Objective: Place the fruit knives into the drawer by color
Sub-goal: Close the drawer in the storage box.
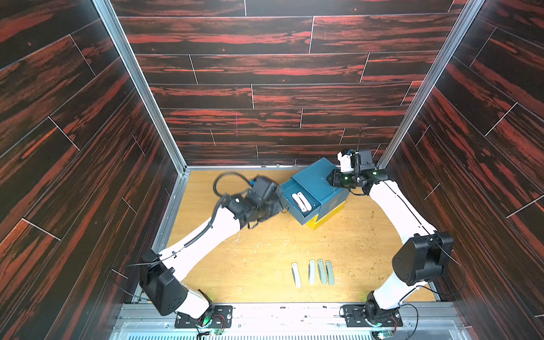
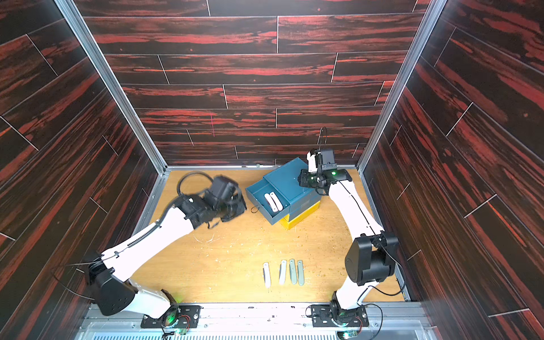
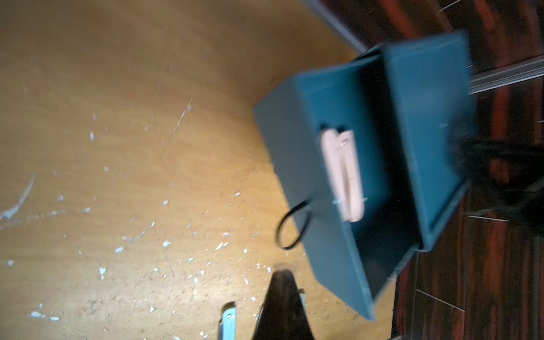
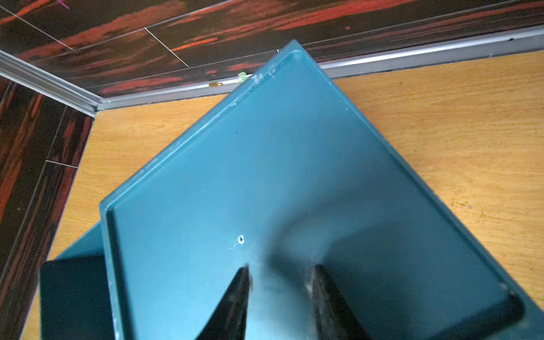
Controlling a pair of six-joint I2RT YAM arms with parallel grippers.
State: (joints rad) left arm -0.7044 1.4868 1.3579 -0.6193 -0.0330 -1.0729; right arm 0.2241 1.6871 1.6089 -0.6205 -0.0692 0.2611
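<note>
A teal drawer (image 1: 312, 217) stands pulled out of its cabinet (image 1: 316, 176) at the back of the table. Two whitish fruit knives (image 1: 300, 202) lie side by side in it, also seen in the left wrist view as knives (image 3: 343, 176). Near the front edge lie two more whitish knives (image 1: 296, 274) (image 1: 311, 271) and two grey-green knives (image 1: 322, 271) (image 1: 330, 272). My left gripper (image 3: 281, 275) is shut and holds nothing; it hovers, blurred, just left of the drawer (image 3: 329, 265). My right gripper (image 4: 279, 268) rests over the cabinet's top (image 4: 265, 162), fingers apart, nothing between them.
A yellow unit (image 1: 325, 218) sits under the teal cabinet. A black cord loop (image 3: 291, 229) hangs from the drawer's front. Pale chips and scratches litter the wooden table (image 1: 265, 250). Dark walls close in on three sides.
</note>
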